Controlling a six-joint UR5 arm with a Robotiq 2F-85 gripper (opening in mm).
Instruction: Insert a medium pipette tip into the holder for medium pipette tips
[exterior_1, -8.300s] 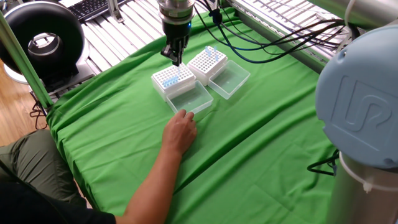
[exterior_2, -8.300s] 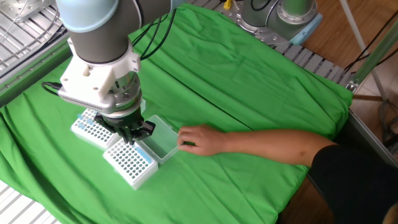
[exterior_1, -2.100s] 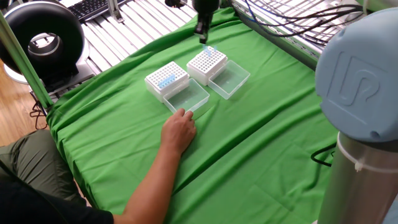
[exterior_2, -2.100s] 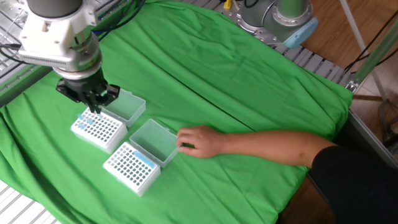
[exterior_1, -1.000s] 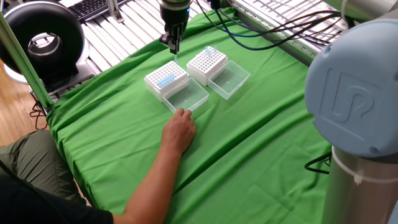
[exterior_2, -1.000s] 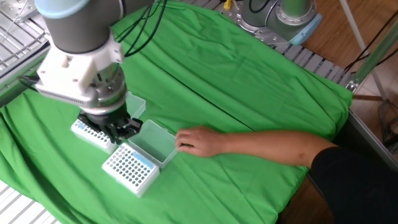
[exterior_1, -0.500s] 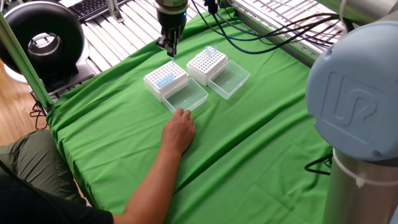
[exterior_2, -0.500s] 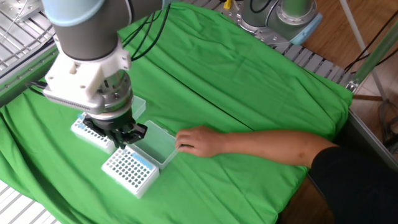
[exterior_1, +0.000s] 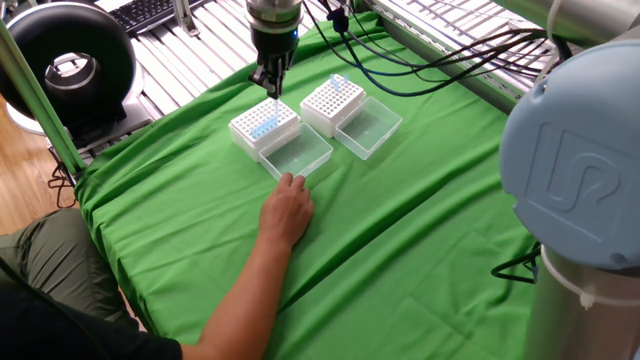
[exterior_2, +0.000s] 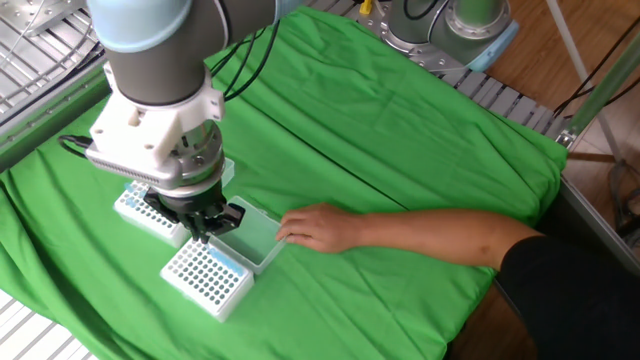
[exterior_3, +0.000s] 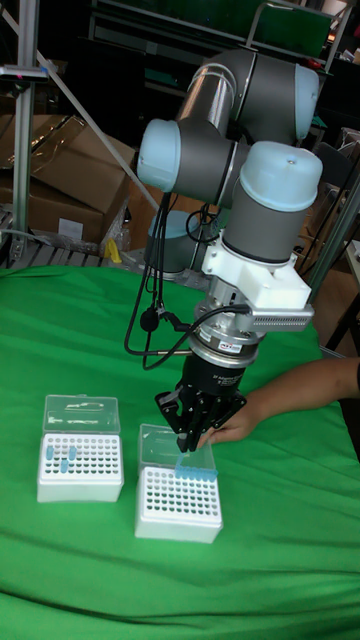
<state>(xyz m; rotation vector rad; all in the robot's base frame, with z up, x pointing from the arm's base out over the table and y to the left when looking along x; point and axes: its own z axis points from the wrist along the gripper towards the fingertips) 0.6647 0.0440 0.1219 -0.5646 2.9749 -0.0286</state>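
Two white hole-grid racks lie on the green cloth, each with its clear lid folded open. My gripper points straight down over the holder for medium pipette tips, at the edge beside its lid. The fingers are shut on a thin medium pipette tip that hangs just above a row of blue tips in the holder. The other rack also holds a few blue tips; in the other fixed view my arm hides most of it.
A person's hand rests on the cloth and touches the open lid of the holder. The second lid lies open beside its rack. Cables hang behind the arm.
My gripper has come from the other rack to above the holder and sunk toward its holes. The person's hand has stayed at the lid.
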